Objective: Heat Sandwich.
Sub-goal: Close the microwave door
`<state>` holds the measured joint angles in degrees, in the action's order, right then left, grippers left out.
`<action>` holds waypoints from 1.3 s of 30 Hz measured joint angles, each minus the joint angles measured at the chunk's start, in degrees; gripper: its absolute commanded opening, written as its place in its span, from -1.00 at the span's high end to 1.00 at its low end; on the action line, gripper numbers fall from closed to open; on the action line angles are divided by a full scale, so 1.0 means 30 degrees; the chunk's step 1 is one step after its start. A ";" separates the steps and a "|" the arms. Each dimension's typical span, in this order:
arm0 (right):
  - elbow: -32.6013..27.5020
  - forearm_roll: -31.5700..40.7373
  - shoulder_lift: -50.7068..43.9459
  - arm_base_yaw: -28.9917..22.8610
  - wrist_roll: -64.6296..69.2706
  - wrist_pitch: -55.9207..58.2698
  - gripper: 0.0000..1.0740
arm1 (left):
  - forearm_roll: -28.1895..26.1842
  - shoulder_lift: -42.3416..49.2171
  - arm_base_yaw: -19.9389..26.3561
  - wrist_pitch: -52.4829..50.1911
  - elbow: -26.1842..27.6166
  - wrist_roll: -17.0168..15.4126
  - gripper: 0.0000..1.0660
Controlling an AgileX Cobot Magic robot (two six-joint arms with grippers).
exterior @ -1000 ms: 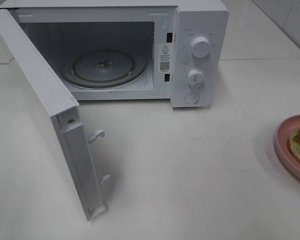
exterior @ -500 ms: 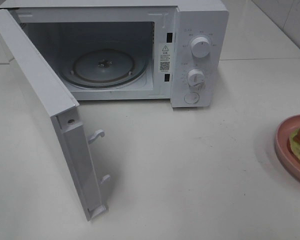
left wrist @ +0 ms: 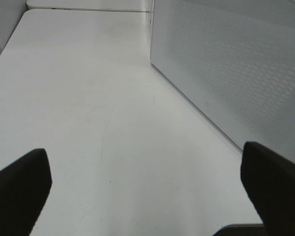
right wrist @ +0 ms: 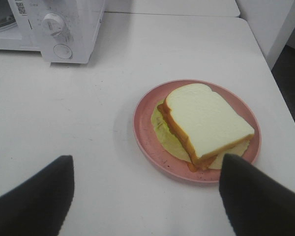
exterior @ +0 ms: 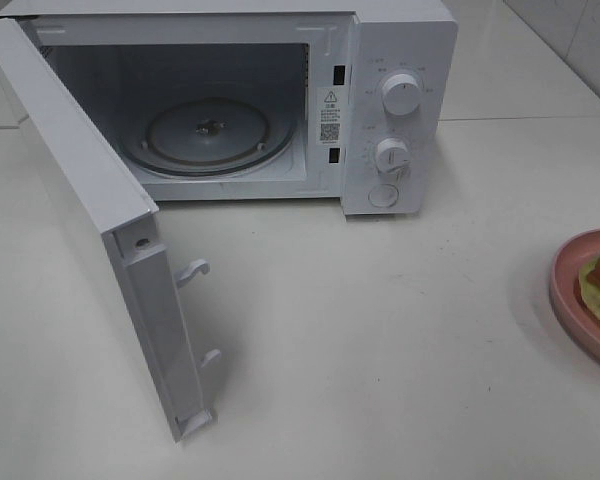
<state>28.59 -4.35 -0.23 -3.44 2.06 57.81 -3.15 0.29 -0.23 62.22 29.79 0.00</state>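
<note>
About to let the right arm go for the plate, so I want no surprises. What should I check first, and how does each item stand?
1. Microwave door swung open: ok.
2. Turntable bare: ok.
3. Sandwich lying on the pink plate: ok.
4. Right gripper jaws open, nothing held: ok.
5. Left gripper jaws open, nothing between them: ok.
6. Plate fully on the table: ok in the right wrist view.
</note>
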 measured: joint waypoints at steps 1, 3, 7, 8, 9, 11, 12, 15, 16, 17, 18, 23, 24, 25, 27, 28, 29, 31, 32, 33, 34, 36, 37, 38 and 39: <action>0.0000 0.0038 0.0000 0.0000 0.0000 0.0000 -0.42 | 0.0000 0.0000 0.0000 0.0000 0.0000 0.0000 -0.83; 0.0000 0.0038 0.0000 0.0000 0.0000 0.0000 -0.42 | 0.0000 0.0000 0.0000 0.0000 0.0000 0.0000 -0.83; 0.0000 0.0038 0.0000 0.0000 0.0000 0.0000 -0.42 | 0.0000 0.0000 0.0000 0.0000 0.0000 0.0000 -0.83; 0.0000 0.0038 0.0000 0.0000 0.0000 0.0000 -0.42 | 0.0000 0.0000 0.0000 0.0000 0.0000 0.0000 -0.83; 0.0000 0.0038 0.0000 0.0000 0.0000 0.0000 -0.42 | 0.0000 0.0000 0.0000 0.0000 0.0000 0.0000 -0.83; 0.0000 0.0038 0.0000 0.0000 0.0000 0.0000 -0.42 | 0.0000 0.0000 0.0000 0.0000 0.0000 0.0000 -0.83; 0.0000 0.0038 0.0000 0.0000 0.0000 0.0000 -0.42 | 0.0000 0.0000 0.0000 0.0000 0.0000 0.0000 -0.83; 0.0000 0.0038 0.0000 0.0000 0.0000 0.0000 -0.42 | 0.0000 0.0000 0.0000 0.0000 0.0000 0.0000 -0.83; 0.0000 0.0038 0.0000 0.0000 0.0000 0.0000 -0.42 | 0.0000 0.0000 0.0000 0.0000 0.0000 0.0000 -0.83; 0.0000 0.0038 0.0000 0.0000 0.0000 0.0000 -0.42 | 0.0000 0.0000 0.0000 0.0000 0.0000 0.0000 -0.83; 0.0000 0.0038 0.0000 0.0000 0.0000 0.0000 -0.42 | 0.0000 0.0000 0.0000 0.0000 0.0000 0.0000 -0.83; 0.0000 0.0038 0.0000 0.0000 0.0000 0.0000 -0.42 | 0.0000 0.0000 0.0000 0.0000 0.0000 0.0000 -0.83; 0.0000 0.0038 0.0000 0.0000 0.0000 0.0000 -0.42 | 0.0000 0.0000 0.0000 0.0000 0.0000 0.0000 -0.83; 0.0000 0.0038 0.0000 0.0000 0.0000 0.0000 -0.42 | 0.0000 0.0000 0.0000 0.0000 0.0000 0.0000 -0.83; 0.0000 0.0038 0.0000 0.0000 0.0000 0.0000 -0.42 | 0.0000 0.0000 0.0000 0.0000 0.0000 0.0000 -0.83; 0.0000 0.0038 0.0000 0.0000 0.0000 0.0000 -0.42 | 0.0000 0.0000 0.0000 0.0000 0.0000 0.0000 -0.83; 0.0000 0.0038 0.0000 0.0000 0.0000 0.0000 -0.42 | 0.0000 0.0000 0.0000 0.0000 0.0000 0.0000 -0.83; 0.0000 0.0038 0.0000 0.0000 0.0000 0.0000 -0.42 | 0.0000 0.0000 0.0000 0.0000 0.0000 0.0000 -0.83; 0.0000 0.0038 0.0000 0.0000 0.0000 0.0000 -0.42 | 0.0000 0.0000 0.0000 0.0000 0.0000 0.0000 -0.83; 0.0000 0.0038 0.0000 0.0000 0.0000 0.0000 -0.42 | 0.0000 0.0000 0.0000 0.0000 0.0000 0.0000 -0.83; 0.0000 0.0038 0.0000 0.0000 0.0000 0.0000 -0.42 | 0.0000 0.0000 0.0000 0.0000 0.0000 0.0000 -0.83; 0.0000 0.0038 0.0000 0.0000 0.0019 0.0000 -0.42 | 0.0000 0.0000 0.0000 0.0000 0.0000 0.0000 -0.83; 0.0000 0.0038 0.0000 0.0000 0.0019 0.0000 -0.42 | 0.0000 0.0000 0.0000 0.0000 0.0000 0.0000 -0.83; 0.0000 0.0038 0.0000 0.0000 0.0019 0.0000 -0.42 | 0.0000 0.0000 0.0000 0.0000 0.0000 0.0000 -0.83; 0.0000 0.0038 0.0000 0.0000 0.0019 0.0000 -0.42 | 0.0000 0.0000 0.0000 0.0000 0.0000 0.0000 -0.83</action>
<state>28.59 -4.24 -0.23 -3.44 2.12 57.81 -3.15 0.29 -0.23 62.22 29.79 0.00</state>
